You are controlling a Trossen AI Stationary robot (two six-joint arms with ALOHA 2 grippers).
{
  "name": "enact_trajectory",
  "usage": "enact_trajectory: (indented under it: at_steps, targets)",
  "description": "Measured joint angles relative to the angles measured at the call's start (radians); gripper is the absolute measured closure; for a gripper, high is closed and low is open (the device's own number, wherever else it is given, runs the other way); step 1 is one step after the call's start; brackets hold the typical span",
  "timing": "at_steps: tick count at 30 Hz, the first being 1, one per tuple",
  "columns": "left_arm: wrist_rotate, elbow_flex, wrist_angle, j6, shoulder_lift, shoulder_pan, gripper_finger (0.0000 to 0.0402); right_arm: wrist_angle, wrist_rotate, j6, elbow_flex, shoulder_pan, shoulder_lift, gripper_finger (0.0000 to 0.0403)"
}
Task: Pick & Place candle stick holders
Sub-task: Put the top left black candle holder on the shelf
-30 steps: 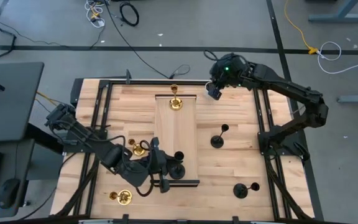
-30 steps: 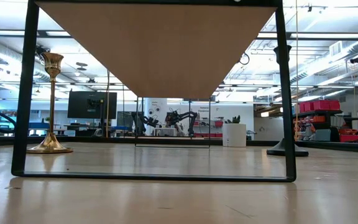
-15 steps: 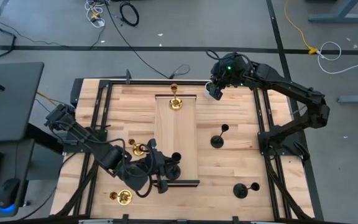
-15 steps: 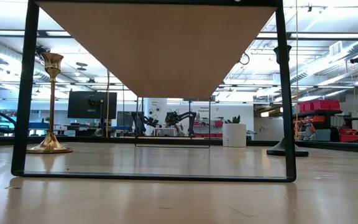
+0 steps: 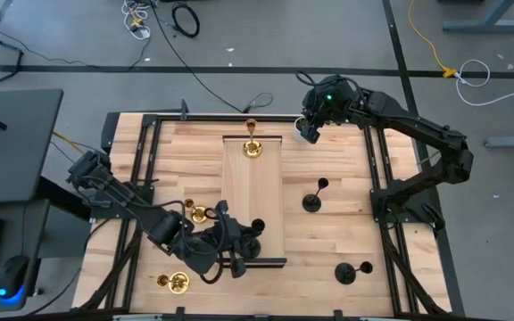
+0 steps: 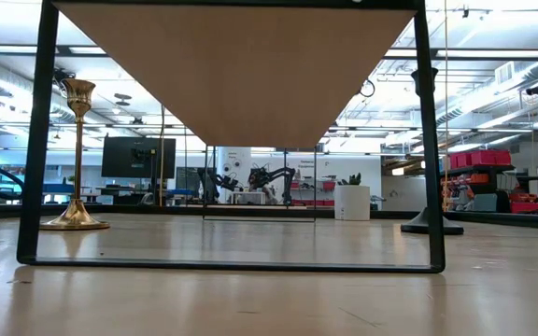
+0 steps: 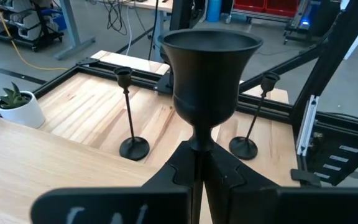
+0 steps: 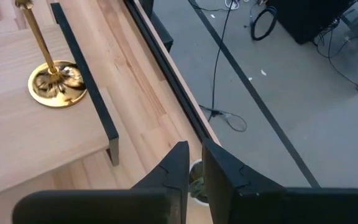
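At the near end of the raised light-wood platform (image 5: pixel 252 201), a matte black candle stick holder (image 7: pixel 209 74) is gripped by its thin stem between the closed fingers of the left gripper (image 5: pixel 244 242). On the far end of the platform 1 shiny gold candle stick holder (image 5: pixel 252 145) is standing upright. 2 more gold holders (image 5: pixel 198 213) (image 5: pixel 177 282) are seen on the table (image 5: pixel 328 241) beside the left arm, and 2 black holders (image 5: pixel 312 200) (image 5: pixel 350 271) on the other side. Near the far edge the right gripper (image 5: pixel 307 130) is held, its fingers (image 8: pixel 174 167) almost closed on nothing.

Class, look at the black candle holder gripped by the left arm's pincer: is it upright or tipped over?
Upright. In the left wrist view the black candle holder has its cup above the stem, and the left pincer is shut on that stem.
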Motion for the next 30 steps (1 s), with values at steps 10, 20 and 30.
enact_trajectory:
  at_steps: [10, 20, 30]
  targets:
    - [0.009, 0.000, 0.020, -0.002, 0.001, 0.002, 0.0381, 0.000, 0.000, -0.026, 0.000, 0.000, 0.000, 0.0355]
    - [0.032, 0.000, 0.023, -0.003, 0.001, 0.002, 0.0364, -0.001, -0.001, -0.026, 0.000, 0.000, 0.000, 0.0355]
    - [0.037, 0.000, 0.024, -0.004, 0.001, -0.001, 0.0371, -0.003, -0.003, -0.027, 0.000, 0.000, 0.000, 0.0355]
